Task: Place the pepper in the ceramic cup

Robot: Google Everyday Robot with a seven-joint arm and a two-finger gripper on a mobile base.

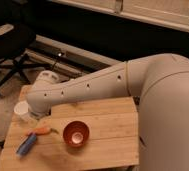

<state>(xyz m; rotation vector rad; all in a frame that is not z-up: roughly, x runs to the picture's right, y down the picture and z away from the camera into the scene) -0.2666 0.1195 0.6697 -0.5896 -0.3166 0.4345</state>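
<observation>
Across the middle of the frame, the thick white arm reaches from the bulky shoulder at the right edge down toward the left. It slopes gently and ends in a rounded wrist over the upper left corner of the wooden table. Under that wrist the gripper points downward, mostly hidden by the arm. It sits just beside the white cup and above the pepper. Whether it is released or clenched cannot be told.

The pepper lies flat on the table at the left, right of the cup and apart from it. Next to its lower left end lies a blue-and-white cylinder. A reddish-brown bowl stands just right of the pepper, near the middle of the table. At the upper left, on the floor, stands a dark office chair.
</observation>
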